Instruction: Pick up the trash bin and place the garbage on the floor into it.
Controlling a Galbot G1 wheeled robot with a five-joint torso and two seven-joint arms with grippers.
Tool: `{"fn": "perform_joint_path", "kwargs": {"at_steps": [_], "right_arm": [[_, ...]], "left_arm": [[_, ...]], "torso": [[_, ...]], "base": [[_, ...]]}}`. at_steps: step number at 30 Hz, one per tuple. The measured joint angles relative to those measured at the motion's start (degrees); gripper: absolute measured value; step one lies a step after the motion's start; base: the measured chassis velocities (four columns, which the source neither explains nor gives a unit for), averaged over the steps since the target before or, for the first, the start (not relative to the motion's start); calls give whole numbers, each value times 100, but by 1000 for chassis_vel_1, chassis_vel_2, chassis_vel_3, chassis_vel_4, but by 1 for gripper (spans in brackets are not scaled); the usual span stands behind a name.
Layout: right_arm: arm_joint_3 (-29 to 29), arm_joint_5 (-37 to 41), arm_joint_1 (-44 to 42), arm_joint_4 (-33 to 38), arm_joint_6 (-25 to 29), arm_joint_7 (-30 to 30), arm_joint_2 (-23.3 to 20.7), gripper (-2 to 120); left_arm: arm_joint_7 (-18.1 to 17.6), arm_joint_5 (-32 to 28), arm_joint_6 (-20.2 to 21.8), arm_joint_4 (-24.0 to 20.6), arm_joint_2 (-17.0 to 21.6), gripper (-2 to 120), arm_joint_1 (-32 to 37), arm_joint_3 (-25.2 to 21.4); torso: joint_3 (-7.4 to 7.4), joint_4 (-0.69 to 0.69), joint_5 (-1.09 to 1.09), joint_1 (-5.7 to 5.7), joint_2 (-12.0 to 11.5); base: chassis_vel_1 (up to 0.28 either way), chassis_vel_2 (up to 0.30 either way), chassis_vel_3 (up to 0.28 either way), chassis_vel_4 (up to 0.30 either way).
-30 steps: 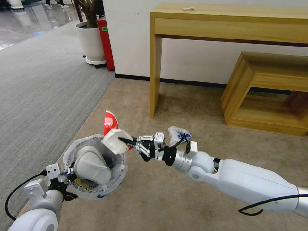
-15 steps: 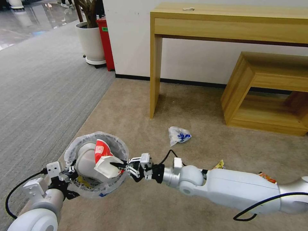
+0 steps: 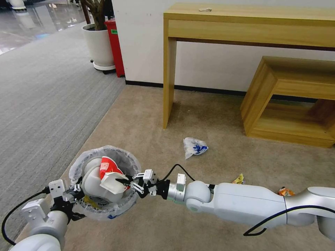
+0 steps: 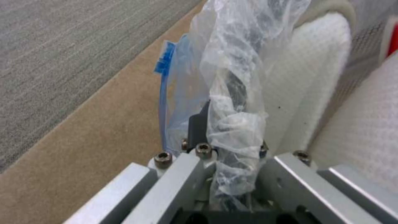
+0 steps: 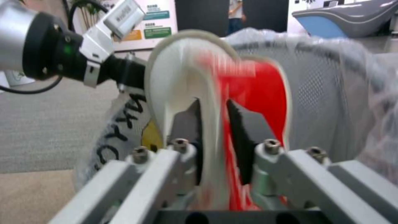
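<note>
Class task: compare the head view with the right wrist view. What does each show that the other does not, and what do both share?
Only the head view shows the white-blue plastic bag and two small wrappers lying on the beige carpet, and the wooden table. Only the right wrist view shows up close the dark fingertips opening on either side of the cup's wall. Both show the right gripper releasing the red and white paper cup over the trash bin, whose rim the left gripper holds.

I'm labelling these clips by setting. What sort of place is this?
Probably an office or lobby-style indoor space: a wooden console table against a white wall, a potted plant beside a red bin, and beige carpet meeting grey ribbed carpet.
</note>
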Motion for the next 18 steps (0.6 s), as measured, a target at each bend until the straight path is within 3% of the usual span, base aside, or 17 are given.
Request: {"fn": "perform_joint_path", "kwargs": {"at_steps": [11,18], "right_arm": [[184,-7,-38,266,4,0,-115,60],[754,5,-241,469,-40,275,-135,88]], "left_arm": [[55,163,-63,-12,-180,0,129,-8],[84,271,-95,-50,-296,0,224,-64]], "torso": [[0,0,1,0,0],[0,0,1,0,0]], "base": [[0,0,0,0],[0,0,0,0]]}}
